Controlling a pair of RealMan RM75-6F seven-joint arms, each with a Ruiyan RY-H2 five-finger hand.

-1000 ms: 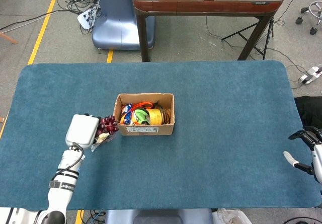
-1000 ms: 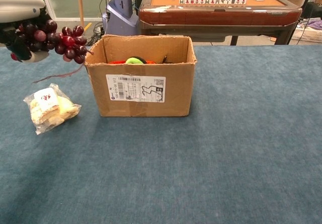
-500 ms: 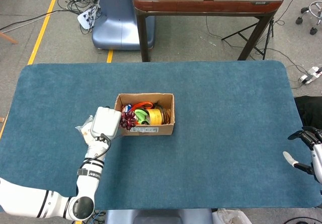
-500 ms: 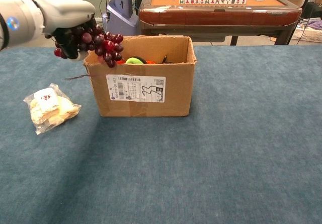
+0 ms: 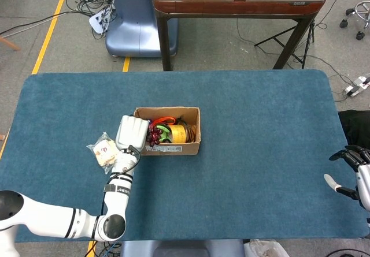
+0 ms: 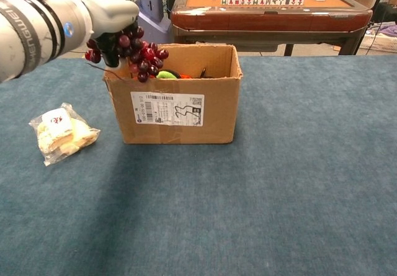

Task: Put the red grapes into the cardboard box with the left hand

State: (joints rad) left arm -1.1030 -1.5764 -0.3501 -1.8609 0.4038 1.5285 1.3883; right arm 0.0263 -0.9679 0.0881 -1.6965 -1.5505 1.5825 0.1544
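My left hand (image 5: pixel 132 133) (image 6: pixel 111 15) holds a bunch of red grapes (image 6: pixel 136 51) (image 5: pixel 155 134) above the left end of the open cardboard box (image 5: pixel 171 149) (image 6: pixel 177 105). The grapes hang over the box's left rim, partly inside its opening. The box holds several items, among them a yellow roll (image 5: pixel 179 133) and something green (image 6: pixel 165 74). My right hand (image 5: pixel 352 170) shows only at the far right table edge in the head view, fingers spread with nothing in them.
A clear bag with yellow and white contents (image 5: pixel 104 151) (image 6: pixel 61 133) lies on the blue table (image 5: pixel 260 153) left of the box. A brown mahjong table (image 6: pixel 273 6) and a blue machine base (image 5: pixel 136 20) stand beyond the far edge.
My left hand has carried the grapes rightward from beside the bag, across the box's left wall, to above its opening. The right hand has barely moved.
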